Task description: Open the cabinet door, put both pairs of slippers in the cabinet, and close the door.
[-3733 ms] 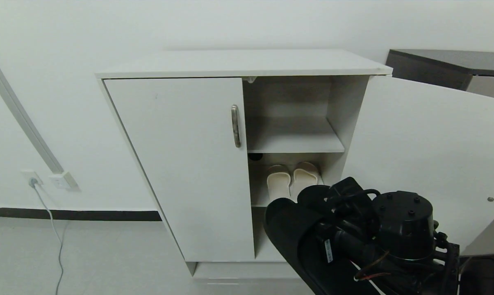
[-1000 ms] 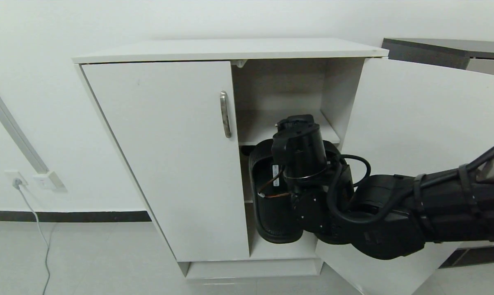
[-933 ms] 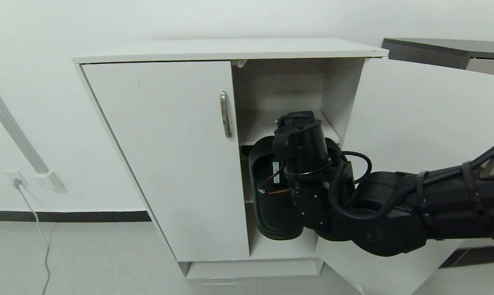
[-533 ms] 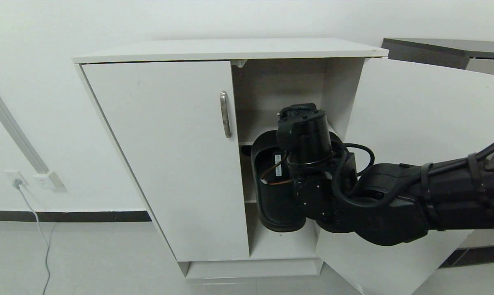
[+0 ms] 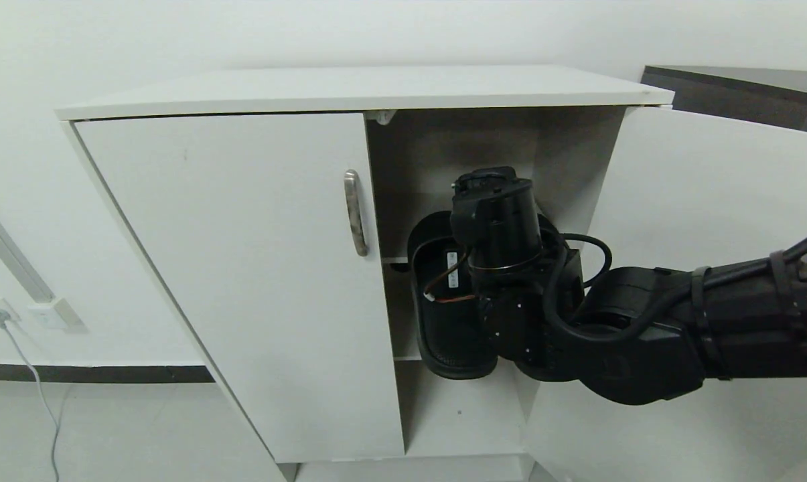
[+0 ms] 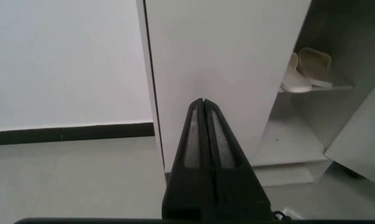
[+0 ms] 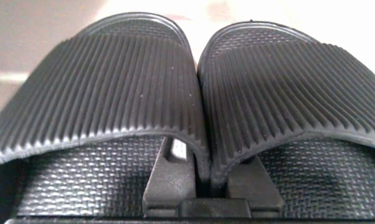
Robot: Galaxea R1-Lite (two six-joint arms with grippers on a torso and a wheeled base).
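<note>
Black slippers (image 5: 443, 314) hang at the open right half of the cabinet (image 5: 363, 90), held by the right claw (image 7: 207, 177). They are toes up and heels down, across the front edge of a shelf. From the head camera one sole-side outline is plain; the other slipper is mostly covered by the wrist and arm. Whether the pair is already past the cabinet front or just before it is hard to judge. In the right wrist view the two ribbed straps sit side by side and touching. The claw's fingers (image 7: 174, 167) reach under them and pinch their inner walls together, with the fingertips hidden beneath the straps.

The left door (image 5: 242, 268) with its metal handle (image 5: 355, 213) is closed. The right door (image 5: 711, 201) stands swung out, its far side cut off.

The left claw (image 6: 204, 124) is pressed closed and holds nothing. It hangs low over the floor (image 6: 69, 180), facing the closed door. Beyond it, beige slippers (image 6: 309, 70) lie on a cabinet shelf (image 6: 337, 84), partly cut off by the door edge.
</note>
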